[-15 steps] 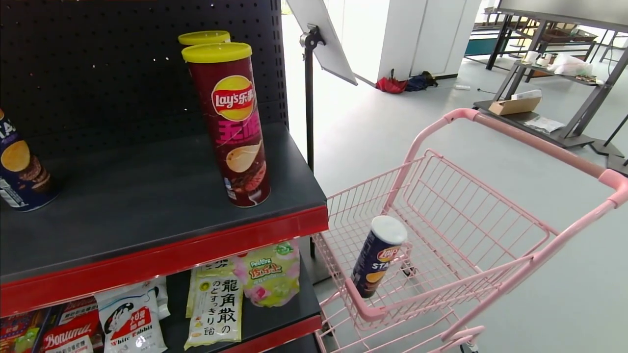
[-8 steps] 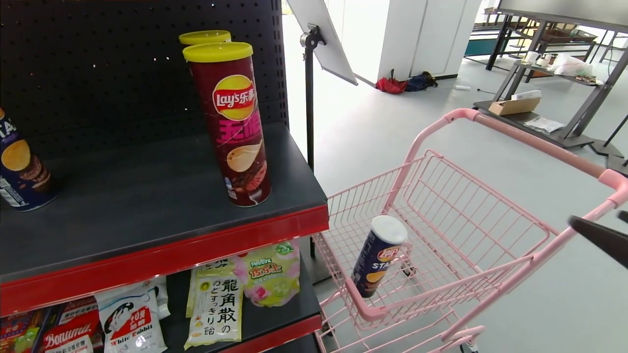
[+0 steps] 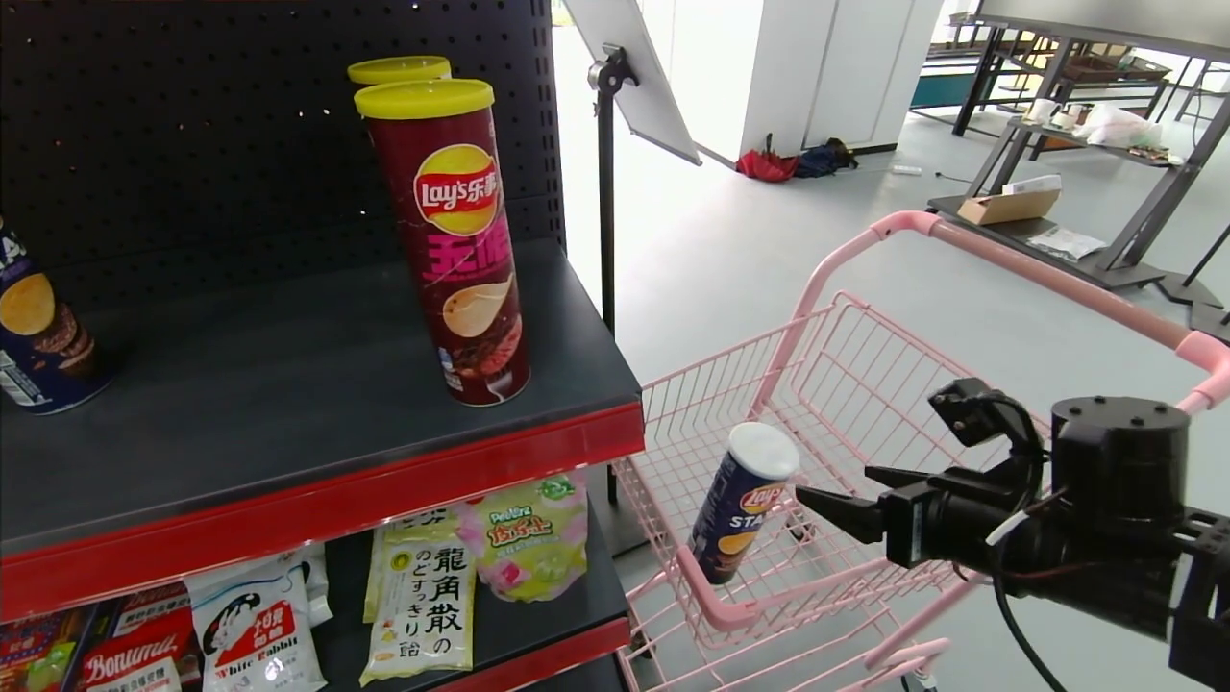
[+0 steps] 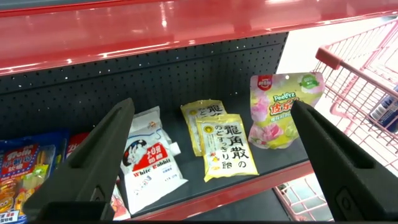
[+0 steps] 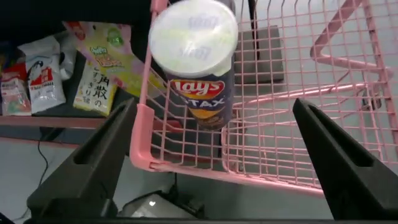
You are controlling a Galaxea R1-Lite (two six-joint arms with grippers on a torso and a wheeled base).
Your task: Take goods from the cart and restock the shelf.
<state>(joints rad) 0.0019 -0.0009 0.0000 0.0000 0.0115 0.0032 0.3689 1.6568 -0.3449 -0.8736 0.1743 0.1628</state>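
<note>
A dark blue chips can (image 3: pixel 743 500) with a white lid leans tilted in the front corner of the pink wire cart (image 3: pixel 961 384). My right gripper (image 3: pixel 834 482) hangs open over the cart basket, just right of the can, fingertips pointing at it without touching. In the right wrist view the can (image 5: pixel 198 74) sits between and beyond the open right gripper (image 5: pixel 212 104). My left gripper (image 4: pixel 211 104) is open and holds nothing, facing the lower shelf. The upper shelf (image 3: pixel 288 384) is black with a red front edge.
Two tall maroon cans with yellow lids (image 3: pixel 452 240) stand near the upper shelf's right end, and a blue can (image 3: pixel 38 336) at its left. Snack bags (image 4: pixel 227 146) lie on the lower shelf. A pole with a white board (image 3: pixel 605 192) stands behind the cart.
My right arm has come in from the right edge and now reaches over the cart, its open gripper close to the blue can. The can and shelf goods have not moved.
</note>
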